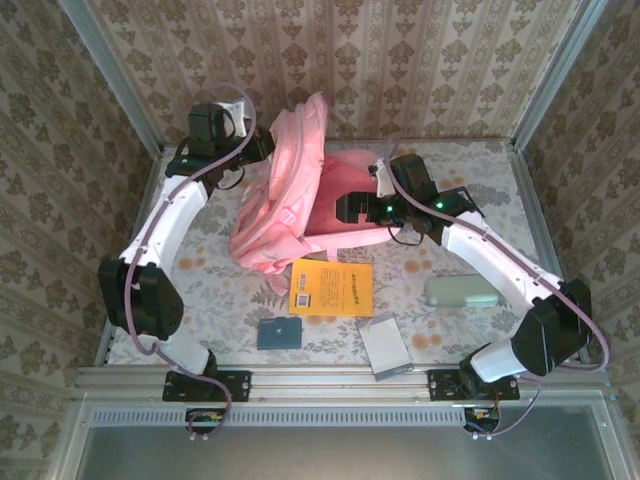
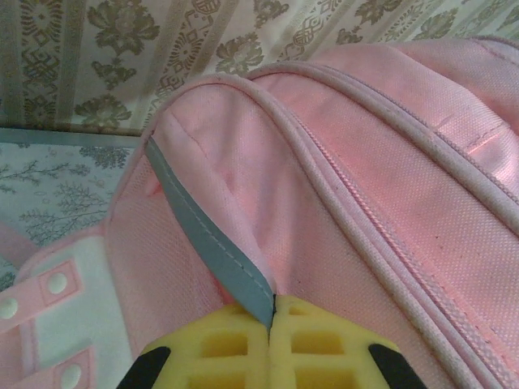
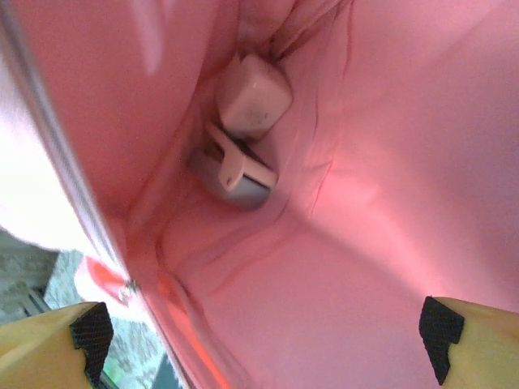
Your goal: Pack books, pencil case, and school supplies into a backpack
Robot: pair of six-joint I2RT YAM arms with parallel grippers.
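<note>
Backpack [image 1: 285, 195]: large, soft, pink, with white patches; sits at the far middle of the desk [image 1: 220, 300], between the two arms, its main compartment gaping toward the right arm.

Left claw [image 2: 272, 324]: clenched on the backpack, its yellow fingers [image 2: 223, 344] pinching a grey-faced strip at the rim of the pink fabric; in the top view it stands at the upper left of the bag [image 1: 258, 142].

Right claw [image 3: 263, 332]: released, jaws spread wide, grasping nothing; pushed into the backpack's opening [image 1: 352, 208], pink lining ahead and to the right.

Contents seen deep in the compartment, right wrist view: small white block [image 3: 254, 99]; just below and touching it, grey flat item [image 3: 231, 182] with a white piece across it. What either one is cannot be told.

Orange-yellow book [image 1: 331, 288]: flat on the desk, just beside the backpack's near edge, white code square at its left end.

Dark teal rectangle [image 1: 279, 333]: flat, nearer the arm bases, left of the book.

Silver-grey framed rectangle [image 1: 385, 346]: flat, near the front rail, slightly askew.

Pale green case [image 1: 460, 291]: oblong, right of the book, beside the right arm.
</note>
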